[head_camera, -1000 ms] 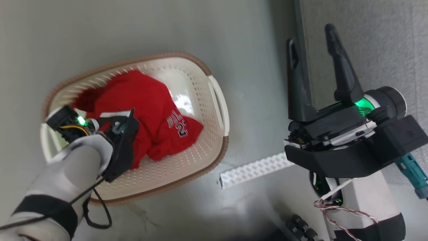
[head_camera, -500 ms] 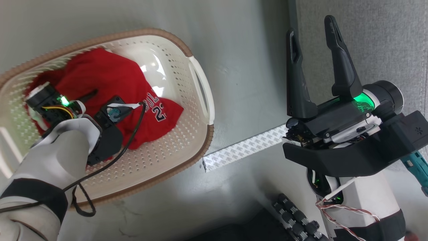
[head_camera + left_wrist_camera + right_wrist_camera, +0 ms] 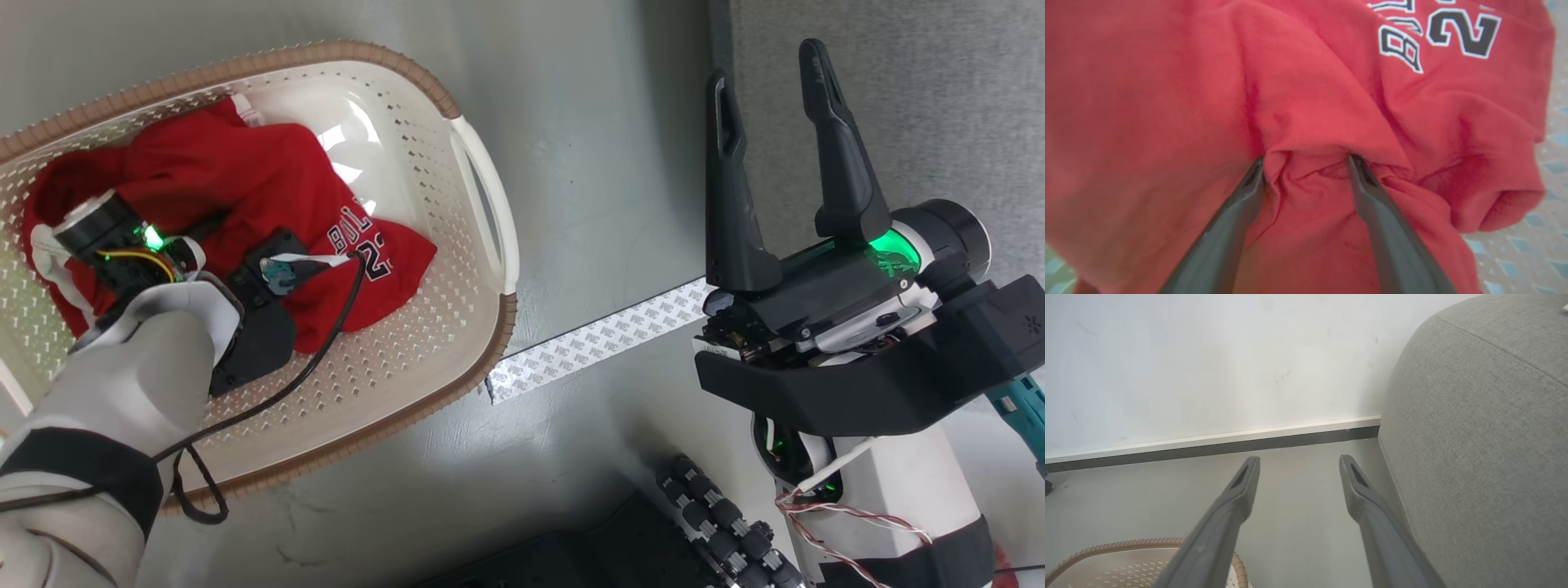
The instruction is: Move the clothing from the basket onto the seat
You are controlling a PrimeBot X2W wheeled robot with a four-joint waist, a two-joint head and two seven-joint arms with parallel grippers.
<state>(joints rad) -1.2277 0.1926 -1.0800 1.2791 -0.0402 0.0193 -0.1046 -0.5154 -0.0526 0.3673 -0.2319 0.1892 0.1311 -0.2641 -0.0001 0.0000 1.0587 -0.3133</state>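
The clothing [image 3: 245,180] is seen lying bunched in the basket [image 3: 408,351], which stands on the grey floor [image 3: 588,122]. The basket's left side is cut off by the edge of the head view. Whether the red heap is one garment or two cannot be made out; white trim is glimpsed at its left and upper edges. Dark lettering outlined in white is printed on it, but part is folded under. In the left wrist view it is also clipped by the top edge, so only a "B" and a "2" can be read with confidence.

The left end effector [image 3: 1306,160] is found down in the heap. In the head view its fingers are hidden beneath the wrist housing and a black cable [image 3: 326,343]. In the left wrist view the two fingers are seen spread apart, not clenched, their tips buried under a fold. A puckered ridge of cloth lies between them, but it is not pinched.

The right end effector [image 3: 767,69] is held released and empty, well apart from the basket, over the floor just beside the seat [image 3: 898,98]. The seat is cut off at the top and right of the head view. A white patterned strip [image 3: 596,347] is laid on the floor, and its right end is hidden behind the right arm.
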